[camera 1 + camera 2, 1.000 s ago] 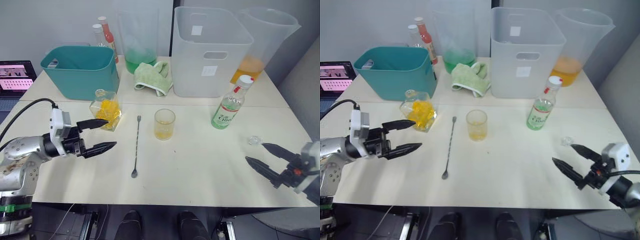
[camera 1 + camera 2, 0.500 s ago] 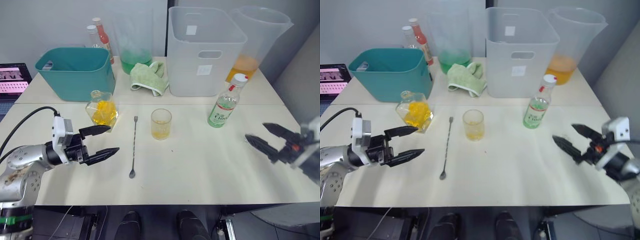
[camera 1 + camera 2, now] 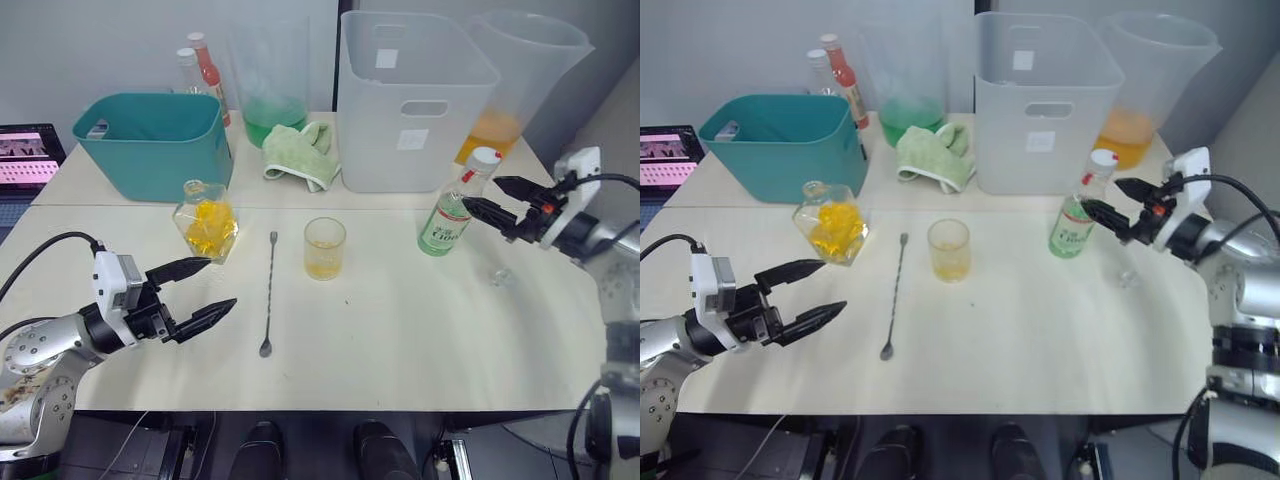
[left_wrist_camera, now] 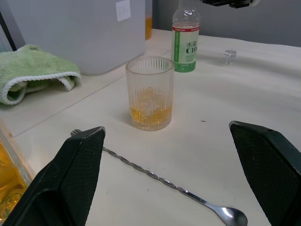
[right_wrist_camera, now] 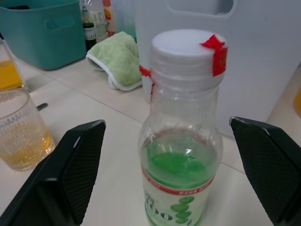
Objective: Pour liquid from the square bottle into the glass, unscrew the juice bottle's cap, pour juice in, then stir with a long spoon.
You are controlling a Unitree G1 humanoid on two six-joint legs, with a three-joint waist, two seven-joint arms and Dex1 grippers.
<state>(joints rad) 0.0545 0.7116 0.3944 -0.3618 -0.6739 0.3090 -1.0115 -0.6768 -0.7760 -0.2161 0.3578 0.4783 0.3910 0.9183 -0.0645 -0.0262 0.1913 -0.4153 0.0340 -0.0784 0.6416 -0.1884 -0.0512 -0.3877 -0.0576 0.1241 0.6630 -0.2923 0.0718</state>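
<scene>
We find the small ribbed clear glass tumbler (image 3: 325,247) upright at the table's middle, holding a shallow layer of amber liquid. Left of it lies the long twisted-stem metal bar spoon (image 3: 270,293), flat on the table, and beyond that the squat faceted clear glass bottle (image 3: 205,219) stands unstoppered, roughly half full of yellow liquid. Its round clear glass stopper (image 3: 501,276) rests on the table near the right edge. The slim clear plastic juice bottle with white-and-green label (image 3: 455,208) stands upright right of the tumbler, green liquid below its neck, the small white screw cap with red mark (image 5: 187,51) on it. We note the right gripper (image 3: 488,200) spread wide, fingers either side of the bottle's upper part without touching. The left gripper (image 3: 200,291) hovers spread near the spoon, holding nothing.
</scene>
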